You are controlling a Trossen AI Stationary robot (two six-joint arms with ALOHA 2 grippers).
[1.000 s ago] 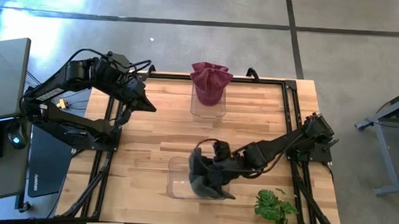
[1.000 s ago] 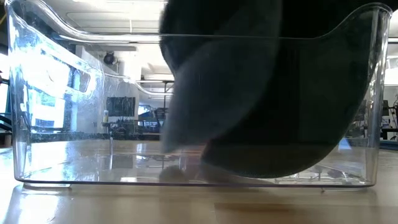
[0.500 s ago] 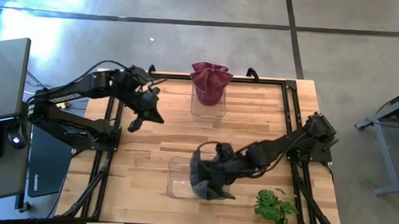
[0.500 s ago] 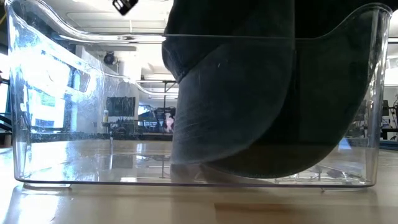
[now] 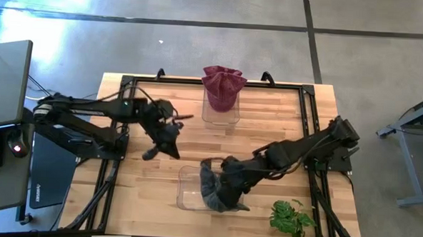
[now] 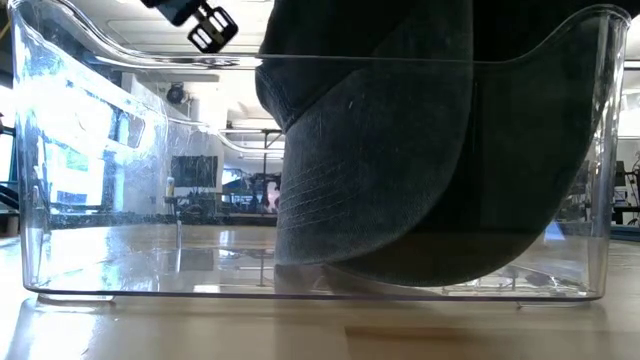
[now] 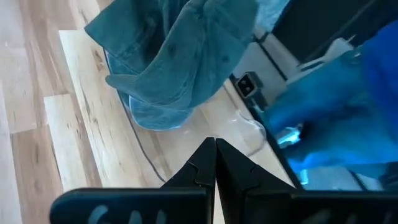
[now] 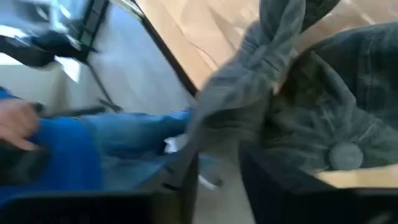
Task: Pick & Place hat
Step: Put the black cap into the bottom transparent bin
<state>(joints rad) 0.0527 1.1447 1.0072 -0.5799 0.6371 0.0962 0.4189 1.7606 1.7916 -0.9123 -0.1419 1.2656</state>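
Note:
A dark grey hat (image 5: 219, 192) stands in a clear plastic bin (image 5: 186, 197) near the table's near edge. Its lower edge rests on the bin floor (image 6: 330, 272) and its top reaches above the rim. My right gripper (image 5: 228, 171) is over the bin's far side, partly open and closing on the hat. My left gripper (image 5: 169, 147) hovers shut above the table, left of the bin and pointing toward it. It also shows high in the low view (image 6: 205, 25). The left wrist view shows the hat (image 7: 180, 62) draped in the bin. My right gripper is closing on a bunched fold of the hat's cloth (image 8: 211, 121) between its two fingers, at the hat's upper far side. It comes slanting down from the table's right. The hat hangs below it inside the bin, its bottom on the bin floor and its crown button (image 8: 341, 153) facing the wrist camera.
A maroon hat (image 5: 224, 85) sits on a second clear bin (image 5: 219, 116) at the table's far edge. A green plant sprig (image 5: 290, 218) lies near the right near corner. A person in blue (image 7: 348, 124) stands beyond the near edge, one hand (image 8: 13, 124) in view.
My left arm has swung from the far left of the table toward its middle and come lower, now close to the hat's bin. My right gripper has shifted slightly toward the near edge and opened partway, while the hat sits about the same in the bin.

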